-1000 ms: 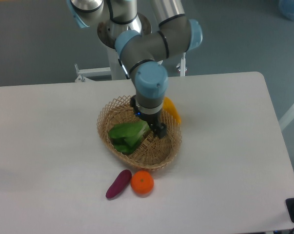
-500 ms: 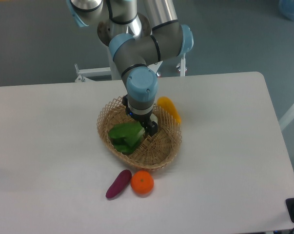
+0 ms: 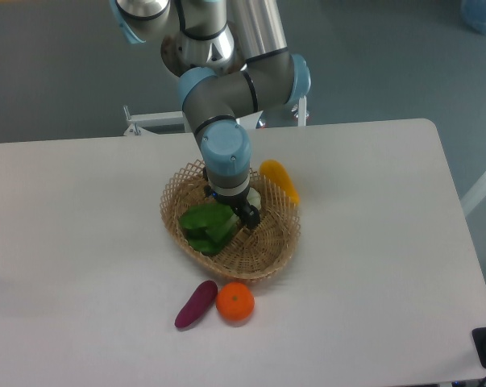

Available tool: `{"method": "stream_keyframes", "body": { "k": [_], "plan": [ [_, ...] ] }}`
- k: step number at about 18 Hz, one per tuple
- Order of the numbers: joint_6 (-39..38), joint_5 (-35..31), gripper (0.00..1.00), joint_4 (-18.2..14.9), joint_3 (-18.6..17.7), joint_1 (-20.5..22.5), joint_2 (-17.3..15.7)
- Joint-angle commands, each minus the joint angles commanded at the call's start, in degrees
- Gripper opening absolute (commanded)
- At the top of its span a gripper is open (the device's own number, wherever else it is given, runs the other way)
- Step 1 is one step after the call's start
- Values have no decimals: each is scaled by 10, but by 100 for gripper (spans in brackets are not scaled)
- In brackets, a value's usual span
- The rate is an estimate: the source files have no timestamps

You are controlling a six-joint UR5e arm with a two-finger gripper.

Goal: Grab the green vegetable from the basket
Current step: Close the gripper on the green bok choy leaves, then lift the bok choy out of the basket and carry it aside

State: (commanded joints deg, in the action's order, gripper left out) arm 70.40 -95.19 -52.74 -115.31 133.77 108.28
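Black fingers (image 3: 249, 214), maybe pinching, hard to tell, low by leafy green vegetable (image 3: 208, 226) in tan woven basket (image 3: 267, 256): could slip off soft leaves.

Robot arm: polished silver-grey cylindrical links joined by rounded grey joint housings with light-blue end caps. Directly above the end effector (image 3: 248, 212), the last joint shows a round light-blue cap. The end effector itself is small, black and blocky.
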Motion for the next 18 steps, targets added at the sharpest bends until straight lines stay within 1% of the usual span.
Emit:
{"method": "stream_keyframes", "body": {
  "k": [1, 3, 4, 5, 8, 12, 15, 18],
  "plan": [
    [-3, -1, 70, 1, 1, -2, 3],
    [-15, -1, 38, 0, 3, -2, 2],
    [-18, 0, 26, -1, 6, -2, -1],
    [-18, -1, 19, -3, 8, -2, -2],
    [-21, -3, 17, -7, 11, -1, -9],
    [-20, -1, 16, -23, 31, 3, -18],
    [-21, 5, 17, -36, 53, 10, -25],
    [-20, 7, 19, -46, 84, 20, -32]
  ]
}}
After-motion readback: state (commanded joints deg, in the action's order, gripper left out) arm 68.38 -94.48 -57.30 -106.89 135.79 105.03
